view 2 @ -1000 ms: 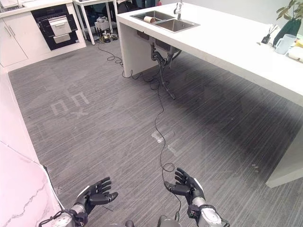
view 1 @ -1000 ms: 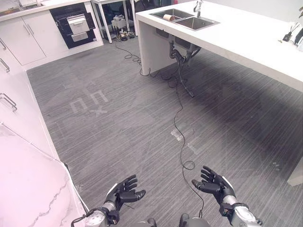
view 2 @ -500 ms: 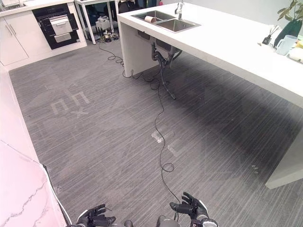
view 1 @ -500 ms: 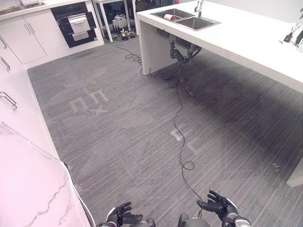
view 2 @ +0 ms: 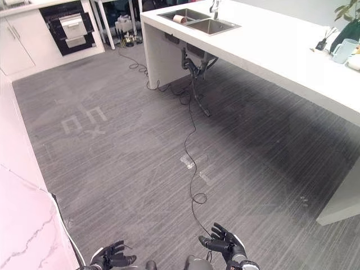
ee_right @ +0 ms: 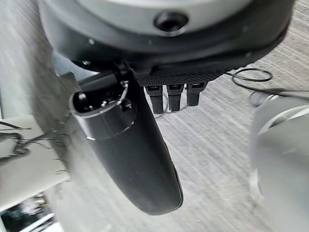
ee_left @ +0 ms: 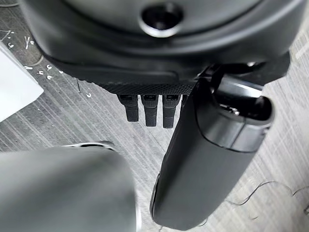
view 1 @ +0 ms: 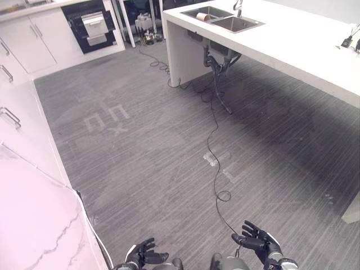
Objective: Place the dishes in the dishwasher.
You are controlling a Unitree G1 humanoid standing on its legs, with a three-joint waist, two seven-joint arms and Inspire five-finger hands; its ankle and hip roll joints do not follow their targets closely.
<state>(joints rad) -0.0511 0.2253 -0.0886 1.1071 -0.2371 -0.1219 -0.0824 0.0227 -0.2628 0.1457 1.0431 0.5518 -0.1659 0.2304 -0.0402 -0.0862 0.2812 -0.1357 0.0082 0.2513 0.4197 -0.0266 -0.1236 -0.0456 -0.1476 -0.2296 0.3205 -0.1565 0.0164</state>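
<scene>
Nothing is being held at this moment. The left hand [view 1: 142,256] and the right hand [view 1: 256,243] are being carried low at the near edge of the head views, above the grey floor [view 1: 169,152], with fingers spread and relaxed and nothing between them; the wrist views are agreeing, since only floor is being shown past the straight fingers [ee_left: 150,108] of the left and the fingers [ee_right: 175,96] of the right.

The step in hand is being judged as an approach, not yet a pick. The dishes are not being seen clearly: a small pale roundish object [view 2: 179,19] is lying in the left basin of the sink [view 2: 198,21] at the far end of the white island counter [view 2: 281,50], and it may be a cup or bowl, though it is too small to be told. A dark closed appliance [view 1: 90,25] with pale cloths hanging on its front is being shown among the far white cabinets [view 1: 28,45]; it is probably the dishwasher.

To do this well, the sink should be approached squarely, and the black cable [view 1: 214,140] trailing across the floor from under the sink should be avoided underfoot. The hands should be kept apart and empty until the basin is within reach.

Counted: two hands, one double-basin sink, one possible dish, one closed appliance, one mug [view 2: 342,52] on the counter's far right.
</scene>
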